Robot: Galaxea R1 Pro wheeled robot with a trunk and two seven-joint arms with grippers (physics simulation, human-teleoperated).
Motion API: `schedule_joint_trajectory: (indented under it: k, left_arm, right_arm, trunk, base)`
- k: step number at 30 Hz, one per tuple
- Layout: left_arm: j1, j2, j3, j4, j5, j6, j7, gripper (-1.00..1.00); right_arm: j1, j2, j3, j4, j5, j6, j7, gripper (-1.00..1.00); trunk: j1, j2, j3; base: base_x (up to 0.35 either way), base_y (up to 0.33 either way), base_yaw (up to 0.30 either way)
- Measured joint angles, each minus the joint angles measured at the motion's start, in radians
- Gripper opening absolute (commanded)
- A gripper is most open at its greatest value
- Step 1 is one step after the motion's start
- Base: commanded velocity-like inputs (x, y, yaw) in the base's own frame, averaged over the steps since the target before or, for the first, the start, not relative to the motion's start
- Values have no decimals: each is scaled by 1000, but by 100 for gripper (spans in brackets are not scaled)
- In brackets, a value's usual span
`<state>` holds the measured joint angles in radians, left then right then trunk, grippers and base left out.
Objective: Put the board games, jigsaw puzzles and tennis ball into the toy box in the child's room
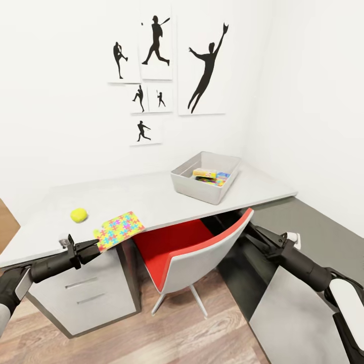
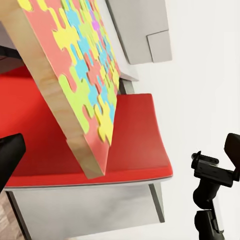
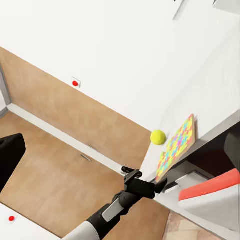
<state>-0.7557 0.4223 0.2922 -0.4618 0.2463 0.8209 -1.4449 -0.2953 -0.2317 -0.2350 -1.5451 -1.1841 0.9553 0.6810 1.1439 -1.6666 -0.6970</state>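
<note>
The colourful jigsaw puzzle (image 1: 119,230) lies at the desk's front edge and overhangs it a little. My left gripper (image 1: 94,248) is open at the puzzle's near corner; the left wrist view shows the puzzle's board (image 2: 85,85) very close, with a dark finger (image 2: 10,157) on each side of it. The yellow tennis ball (image 1: 79,215) rests just left of the puzzle. The grey toy box (image 1: 188,188) stands at the desk's far right, with colourful flat boxes (image 1: 210,176) inside. My right gripper (image 1: 251,228) hangs open and empty below the desk's right side, beside the chair.
A red and grey chair (image 1: 194,253) is tucked under the desk (image 1: 151,194), between my arms. Grey drawers (image 1: 86,296) stand under the desk's left end. Walls close the far side and the right. Wooden floor lies in front.
</note>
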Motion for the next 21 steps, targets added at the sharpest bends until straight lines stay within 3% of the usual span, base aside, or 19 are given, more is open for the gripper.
schedule_joint_trajectory:
  k: [9,21]
  left_arm:
    - [0,1,1,0,0,-1,0,100]
    - [0,1,32,0,-1,-4,0,100]
  right_arm:
    - [0,0,0,0,0,0,0,100]
    - [0,0,0,0,1,0,0,100]
  trunk:
    - [0,0,0]
    - [0,0,0]
  base:
    - [42,-4,0]
    - [30,0,0]
